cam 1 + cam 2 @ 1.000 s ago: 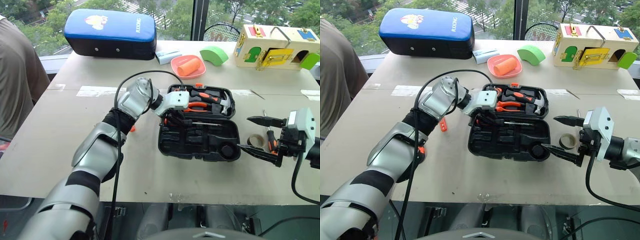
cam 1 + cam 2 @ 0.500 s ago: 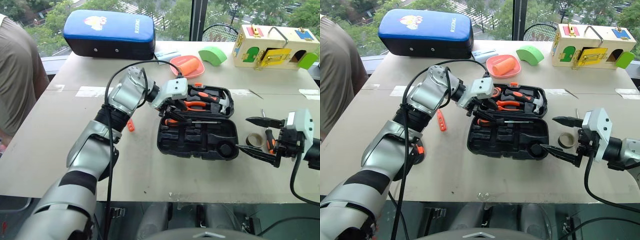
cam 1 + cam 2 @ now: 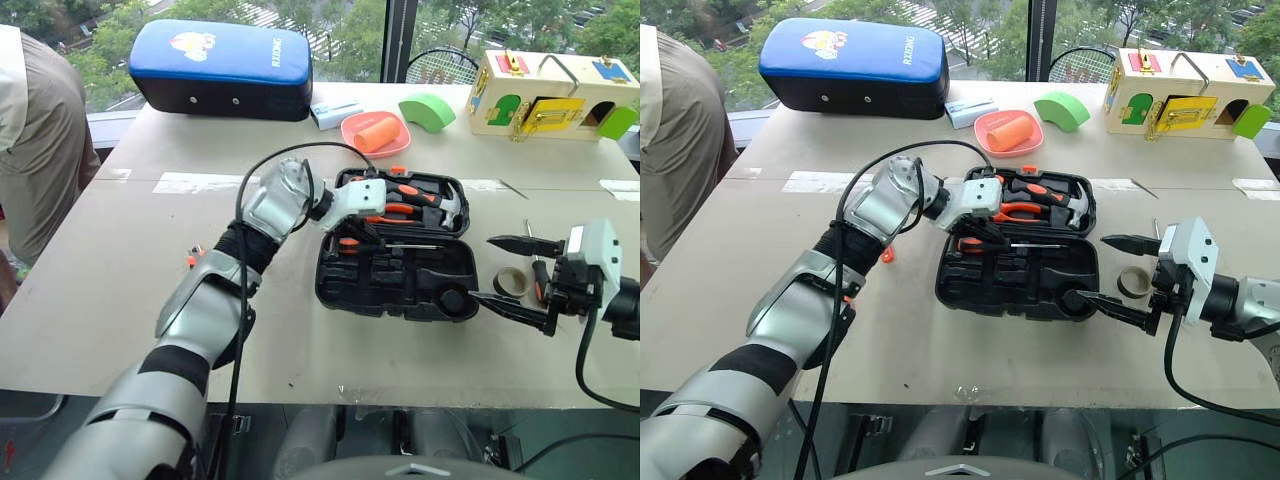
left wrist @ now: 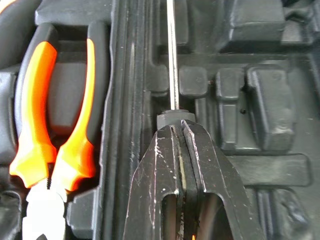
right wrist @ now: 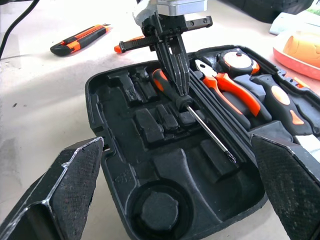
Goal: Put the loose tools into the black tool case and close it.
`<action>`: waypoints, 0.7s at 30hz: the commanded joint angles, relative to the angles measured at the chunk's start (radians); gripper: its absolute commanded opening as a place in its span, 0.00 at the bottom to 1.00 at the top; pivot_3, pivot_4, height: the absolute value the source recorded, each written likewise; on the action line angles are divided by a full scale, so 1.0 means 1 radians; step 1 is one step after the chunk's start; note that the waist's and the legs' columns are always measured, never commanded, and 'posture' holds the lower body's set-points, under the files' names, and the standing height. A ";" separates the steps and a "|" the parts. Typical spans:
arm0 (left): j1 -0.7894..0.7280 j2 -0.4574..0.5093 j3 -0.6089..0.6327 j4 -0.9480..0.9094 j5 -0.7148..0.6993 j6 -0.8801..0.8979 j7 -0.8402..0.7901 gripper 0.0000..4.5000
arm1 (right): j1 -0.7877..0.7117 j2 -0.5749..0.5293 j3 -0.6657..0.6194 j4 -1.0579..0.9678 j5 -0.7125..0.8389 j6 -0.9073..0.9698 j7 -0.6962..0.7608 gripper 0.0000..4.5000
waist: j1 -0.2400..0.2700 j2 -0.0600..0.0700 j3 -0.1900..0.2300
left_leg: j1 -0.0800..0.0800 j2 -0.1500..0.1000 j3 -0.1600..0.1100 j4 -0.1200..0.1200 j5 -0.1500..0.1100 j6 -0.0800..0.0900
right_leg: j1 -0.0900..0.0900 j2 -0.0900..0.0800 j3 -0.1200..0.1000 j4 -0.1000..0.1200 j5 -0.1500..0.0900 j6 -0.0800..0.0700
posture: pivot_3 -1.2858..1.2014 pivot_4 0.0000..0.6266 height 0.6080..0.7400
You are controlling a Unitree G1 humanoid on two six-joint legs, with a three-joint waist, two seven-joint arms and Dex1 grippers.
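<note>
The black tool case [image 3: 395,305] lies open in the middle of the table. A screwdriver [image 5: 161,80] with an orange-black handle lies in its near half, shaft [image 4: 172,60] pointing toward my right arm. My left gripper [image 5: 181,92] points down at it, fingers shut, tips against the handle's black collar. My right gripper [image 3: 482,268] stands wide open and empty at the case's right end. Beside it on the table are a dark tape roll [image 3: 513,282] and another screwdriver [image 3: 540,285]. The utility knife [image 5: 80,39] and the slim orange tester [image 5: 131,44] lie left of the case.
The case's far half holds pliers [image 5: 230,87], a hammer [image 5: 280,97] and a tape measure [image 5: 238,61]. At the back are a blue padded case [image 3: 222,68], a pink dish [image 3: 375,133], a green block [image 3: 428,110] and a wooden latch box [image 3: 550,95]. A person [image 3: 40,150] stands at the left.
My left gripper's fingers have closed, and it has come down a little onto the screwdriver lying in the case. The right arm has moved slightly to the left. The person at the left has shifted.
</note>
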 commanded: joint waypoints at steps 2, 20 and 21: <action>0.028 -0.019 -0.042 0.057 0.061 -0.058 0.032 0.02 | 0.000 0.003 -0.021 -0.024 0.007 -0.010 -0.007 1.00 | 0.003 0.000 -0.001 | 0.001 0.000 0.000 0.000 0.000 0.000 | 0.001 0.000 0.000 0.000 0.000 0.000 | 0.52 0.24 0.96; 0.312 0.263 0.473 -0.681 -0.448 0.462 0.011 0.28 | -0.027 0.053 -0.019 0.057 -0.062 -0.037 -0.079 1.00 | -0.031 0.000 0.000 | -0.002 0.001 0.000 -0.002 0.000 0.000 | -0.006 -0.001 0.005 0.002 0.000 0.000 | 0.52 0.24 0.96; 0.356 0.301 0.520 -0.771 -0.523 0.551 0.006 0.36 | -0.005 0.054 -0.043 0.058 -0.061 -0.028 -0.090 1.00 | -0.029 0.000 0.000 | -0.002 0.001 0.000 -0.002 0.000 0.000 | -0.006 -0.001 0.005 0.001 0.000 0.000 | 0.52 0.24 0.96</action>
